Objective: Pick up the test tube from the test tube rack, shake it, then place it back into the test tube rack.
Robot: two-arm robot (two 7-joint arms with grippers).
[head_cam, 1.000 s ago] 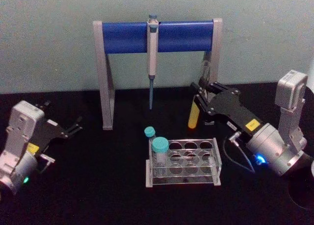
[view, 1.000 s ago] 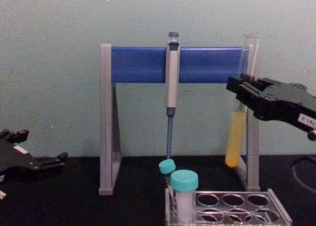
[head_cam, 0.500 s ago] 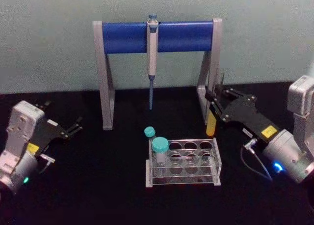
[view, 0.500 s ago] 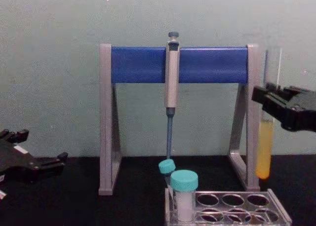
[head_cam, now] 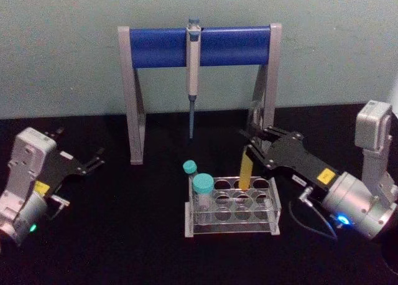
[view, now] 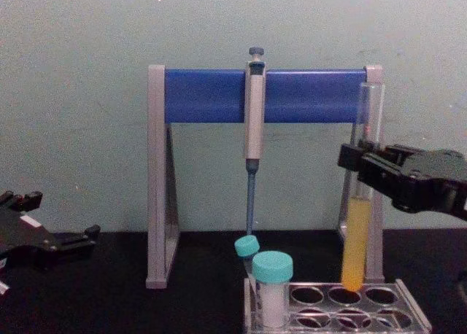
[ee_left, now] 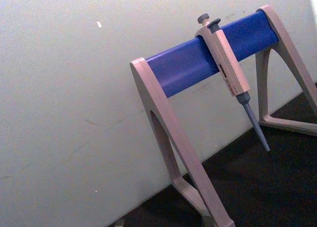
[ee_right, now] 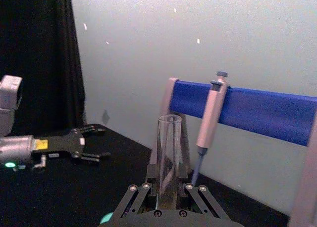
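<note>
Over the back row of the test tube rack (head_cam: 231, 226) (view: 412, 307), the test tube (head_cam: 246, 172) (view: 357, 235) (ee_right: 169, 152) hangs nearly upright, leaning a little, with yellow-orange liquid filling its lower part. Its rounded bottom sits right at a hole in that row, the second from the right end; whether it has entered the hole I cannot tell. The right gripper (head_cam: 252, 149) (view: 354, 163) (ee_right: 166, 188) is clamped on the clear glass above the liquid, one finger on each side, and its arm reaches in from the worktop's right edge.

At the rack's left end stand two shorter teal-capped tubes (head_cam: 203, 185) (view: 272, 267), one in front of the other. The rack itself rests near the middle of the black worktop (head_cam: 124, 241), somewhat toward the front edge.

Behind it, along the back edge by the pale wall, stands the pipette stand (head_cam: 155, 46) (view: 204, 95) (ee_left: 181, 71) (ee_right: 270, 113), grey legs carrying a blue crossbar. A grey pipette (head_cam: 193, 61) (view: 254, 119) (ee_left: 227, 66) (ee_right: 210, 113) hangs from the bar's middle, blue tip pointing down.

Near the worktop's left edge the left gripper (head_cam: 96, 159) (ee_right: 98, 142) rests low, well apart from the rack, with its fingers spread and nothing between them.
</note>
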